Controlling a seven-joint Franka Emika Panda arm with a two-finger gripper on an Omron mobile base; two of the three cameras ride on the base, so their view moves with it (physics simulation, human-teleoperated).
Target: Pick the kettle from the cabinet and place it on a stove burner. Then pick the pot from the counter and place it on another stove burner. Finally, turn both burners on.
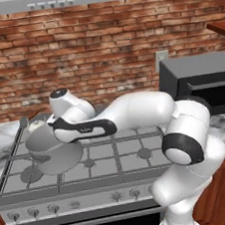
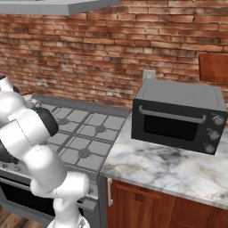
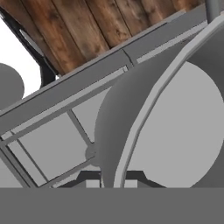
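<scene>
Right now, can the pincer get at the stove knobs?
Probably not yet. The pincer is shut on the rim of the pot, over the left of the stove. The knobs along the front look unobstructed, so once the pot is released the way seems free.

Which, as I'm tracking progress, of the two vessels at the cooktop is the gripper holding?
The wide grey pot, its rim pinched in the gripper. The small cream kettle sits behind it at the cooktop's rear left, untouched.
</scene>
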